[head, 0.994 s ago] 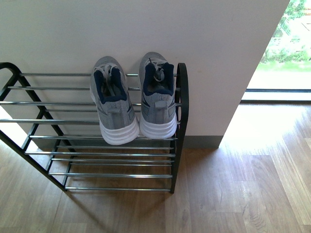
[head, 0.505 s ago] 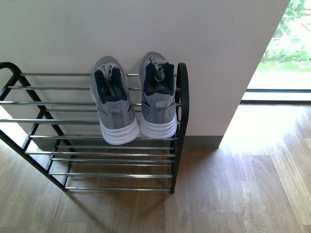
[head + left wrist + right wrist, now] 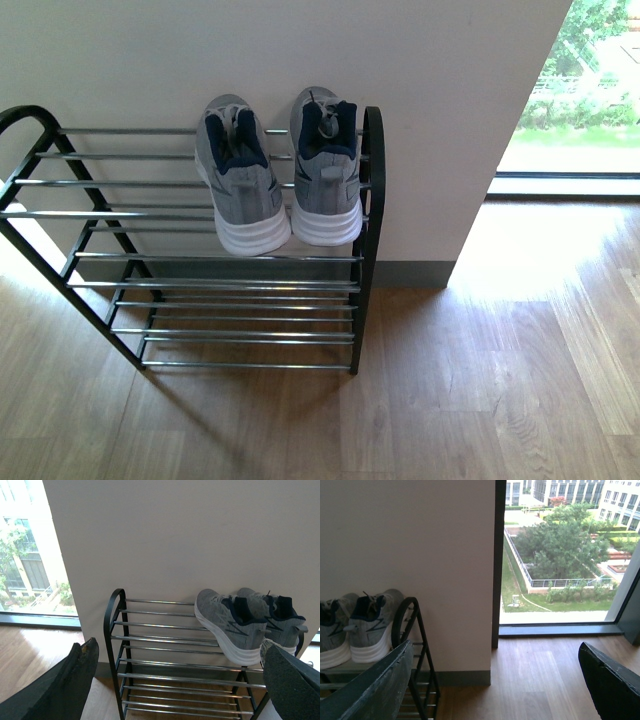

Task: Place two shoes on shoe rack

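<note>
Atop shoe rack (image 3: 371, 190), grey sneakers (image 3: 243, 185), apart from left pincer (image 3: 177, 646), right pincer (image 3: 495, 646).

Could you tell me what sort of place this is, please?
Probably a home entryway: a black metal shoe rack with silver rods stands on wood-plank flooring against a plain white wall, holding grey knit sneakers, beside a tall glass window.

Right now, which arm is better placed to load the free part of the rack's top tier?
Probably left. The free rods lie left of the sneakers, and the open left gripper faces them; the right gripper faces the rack's occupied end and the window.
</note>
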You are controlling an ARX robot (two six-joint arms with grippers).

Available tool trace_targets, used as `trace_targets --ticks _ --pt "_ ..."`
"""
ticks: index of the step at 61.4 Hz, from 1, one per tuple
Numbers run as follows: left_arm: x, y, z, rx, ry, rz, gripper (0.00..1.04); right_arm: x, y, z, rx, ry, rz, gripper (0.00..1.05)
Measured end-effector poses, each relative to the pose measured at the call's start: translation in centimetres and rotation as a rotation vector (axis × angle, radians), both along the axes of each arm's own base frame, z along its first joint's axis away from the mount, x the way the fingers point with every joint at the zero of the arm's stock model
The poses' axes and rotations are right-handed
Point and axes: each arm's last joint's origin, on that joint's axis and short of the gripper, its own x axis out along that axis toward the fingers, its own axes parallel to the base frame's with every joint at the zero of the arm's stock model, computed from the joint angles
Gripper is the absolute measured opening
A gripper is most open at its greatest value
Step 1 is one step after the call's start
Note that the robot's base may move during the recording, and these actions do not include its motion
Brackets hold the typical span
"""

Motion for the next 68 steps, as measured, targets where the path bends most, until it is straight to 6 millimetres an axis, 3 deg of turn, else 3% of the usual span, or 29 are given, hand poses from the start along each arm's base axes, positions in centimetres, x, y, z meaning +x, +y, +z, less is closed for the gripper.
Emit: trace_targets --ticks 68 --pt "0.00 0.00 0.00 0.000 0.000 -0.001 0.95 0.00 0.00 0.00 0.000 0.000 0.001 0.96"
